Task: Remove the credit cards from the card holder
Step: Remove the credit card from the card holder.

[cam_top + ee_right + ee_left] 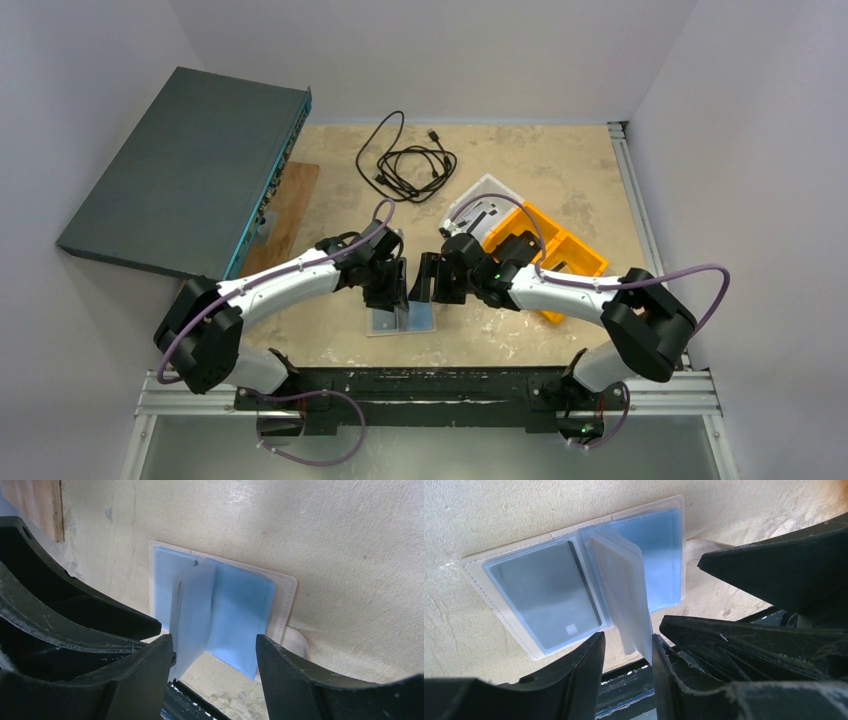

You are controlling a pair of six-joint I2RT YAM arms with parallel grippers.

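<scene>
Worn beige tabletop (560,170) is seen under both arms. The card holder (659,555) is laid open and flat directly beneath the left gripper (626,647). Its fingers are parted narrowly, with an upright clear sleeve leaf (621,590) standing between them, and nothing is clamped. A grey card (541,597) is seen pocketed just ahead of the fingertips, beside that leaf. The right gripper (212,647) is spread wide above the same holder, and nothing is gripped.
</scene>
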